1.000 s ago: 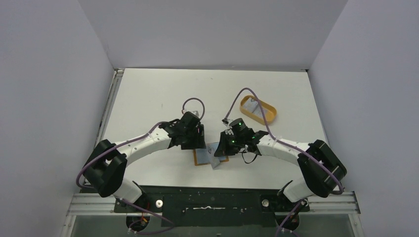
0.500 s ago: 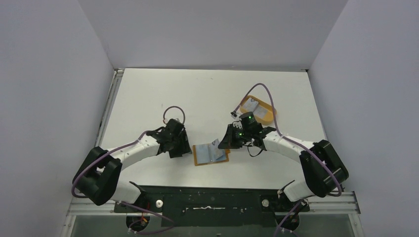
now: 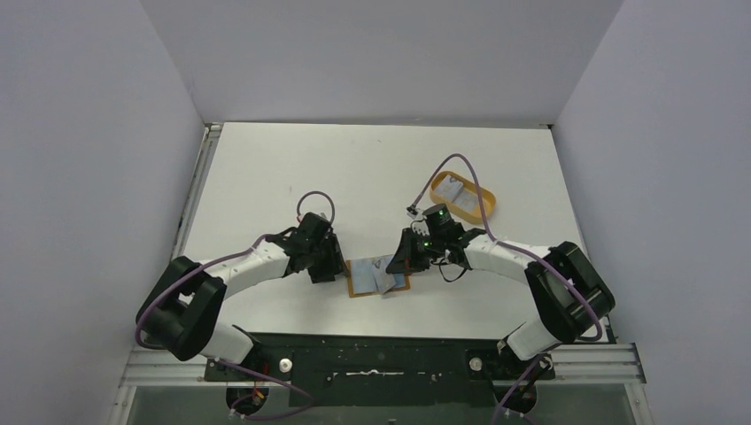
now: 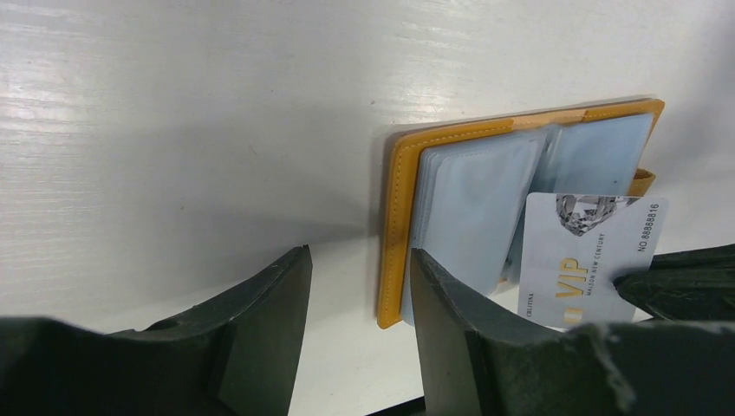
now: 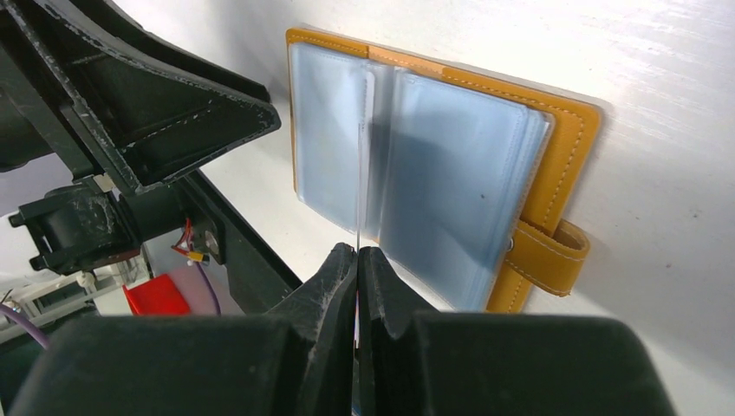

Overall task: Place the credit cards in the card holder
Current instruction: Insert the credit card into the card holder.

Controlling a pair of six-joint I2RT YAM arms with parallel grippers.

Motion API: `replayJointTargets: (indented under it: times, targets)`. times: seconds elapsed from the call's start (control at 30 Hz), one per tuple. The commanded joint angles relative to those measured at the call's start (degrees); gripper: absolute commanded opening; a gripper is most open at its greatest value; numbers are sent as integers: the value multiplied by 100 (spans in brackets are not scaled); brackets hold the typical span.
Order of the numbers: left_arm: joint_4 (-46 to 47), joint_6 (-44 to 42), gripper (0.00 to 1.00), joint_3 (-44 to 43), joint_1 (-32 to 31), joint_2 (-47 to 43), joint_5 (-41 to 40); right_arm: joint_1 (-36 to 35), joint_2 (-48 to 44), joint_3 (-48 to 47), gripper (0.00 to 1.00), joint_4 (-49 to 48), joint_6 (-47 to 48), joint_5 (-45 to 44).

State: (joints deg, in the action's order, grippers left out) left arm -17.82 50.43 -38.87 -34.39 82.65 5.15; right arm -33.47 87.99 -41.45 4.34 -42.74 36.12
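The card holder (image 3: 365,281) lies open on the table between the arms, orange-tan with grey-blue sleeves; it also shows in the left wrist view (image 4: 459,199) and the right wrist view (image 5: 563,165). My right gripper (image 3: 400,265) (image 5: 357,256) is shut on a pale credit card marked VIP (image 4: 589,251), seen edge-on in the right wrist view (image 5: 359,186), with its far edge at the fold of the sleeves. My left gripper (image 3: 340,265) (image 4: 360,295) is open and empty at the holder's left edge, low over the table. Another credit card (image 3: 453,189) lies in the tray.
An orange oval tray (image 3: 479,212) sits on the table behind and right of my right gripper. Purple cables loop over both wrists. Grey walls close in the table on three sides. The black base rail (image 3: 381,359) runs along the near edge.
My left gripper drew back left off the card holder and now sits at its left edge. My right gripper lifted the card, then brought it back down onto the open sleeves.
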Motion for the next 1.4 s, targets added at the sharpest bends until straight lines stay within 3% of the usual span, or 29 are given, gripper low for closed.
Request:
replayJointTargets:
  times: [0.0,1.37]
  targets:
    - [161,-16,44,-119,11,138,106,-69,52,-12,0,-390,-61,115]
    - [304,-126,41,-169,3,518,381,-131,680,-60,0,-1090,-439,-36]
